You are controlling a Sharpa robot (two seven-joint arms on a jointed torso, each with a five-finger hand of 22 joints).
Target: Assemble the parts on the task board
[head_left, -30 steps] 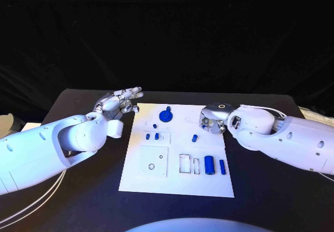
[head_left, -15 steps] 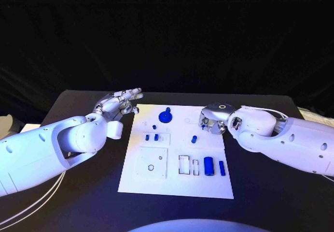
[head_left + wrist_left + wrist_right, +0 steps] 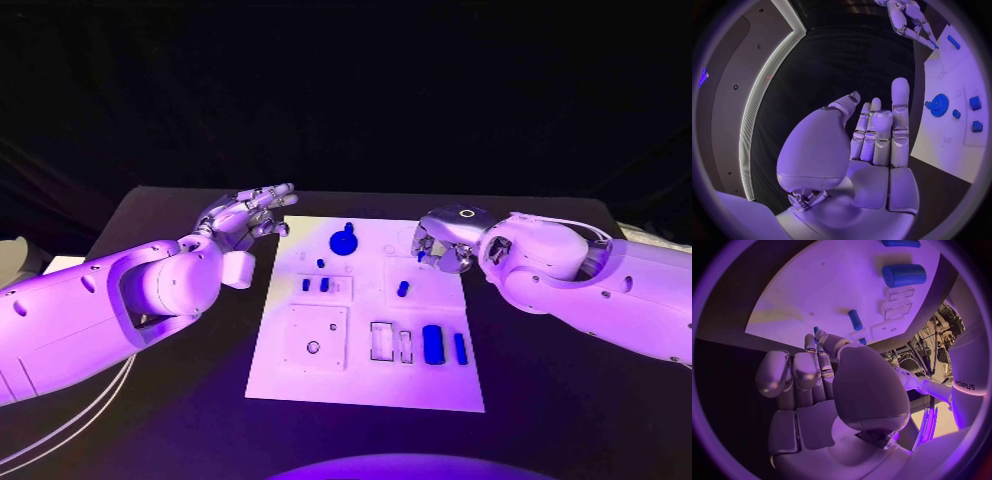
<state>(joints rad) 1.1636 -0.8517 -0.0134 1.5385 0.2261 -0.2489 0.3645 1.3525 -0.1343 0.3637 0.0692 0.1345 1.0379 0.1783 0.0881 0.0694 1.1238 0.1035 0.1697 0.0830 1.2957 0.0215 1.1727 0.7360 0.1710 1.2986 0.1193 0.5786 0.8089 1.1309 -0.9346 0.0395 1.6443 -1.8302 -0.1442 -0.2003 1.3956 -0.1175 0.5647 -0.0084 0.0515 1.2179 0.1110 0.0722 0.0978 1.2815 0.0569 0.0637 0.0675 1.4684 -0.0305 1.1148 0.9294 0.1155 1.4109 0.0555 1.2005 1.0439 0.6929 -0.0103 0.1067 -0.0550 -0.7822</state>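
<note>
Head view: shows the white task board [image 3: 372, 385] at the frame's centre on the black bench [image 3: 173, 205]. At the board's upper middle, carries a blue gear [image 3: 343, 241]; below that, a small peg [image 3: 320, 263] and two small blocks [image 3: 306, 284]. At centre right, carries a short peg [image 3: 402, 288]; at lower right, a thick cylinder [image 3: 433, 343] beside a slim rod [image 3: 460, 347]. Places the left hand [image 3: 248, 213] at the board's upper-left corner, fingers spread, gripping nothing. Places the right hand [image 3: 440, 248] over the board's upper-right edge, fingers curled around a tiny blue part [image 3: 421, 257].

Left wrist view: shows the left hand [image 3: 873, 150] empty, fingers straight and apart, beside the task board [image 3: 942, 145], with the gear [image 3: 939, 105] and the blocks [image 3: 975, 103] beyond. Catches the right hand [image 3: 907, 20] across the board, a blue tip at its fingertips.

Right wrist view: shows the right hand [image 3: 817, 385] closed above the task board [image 3: 817, 295], blue peeking out at the fingertips; beyond, the short peg [image 3: 855, 319], the thick cylinder [image 3: 904, 275] and the slim rod [image 3: 901, 243].
</note>
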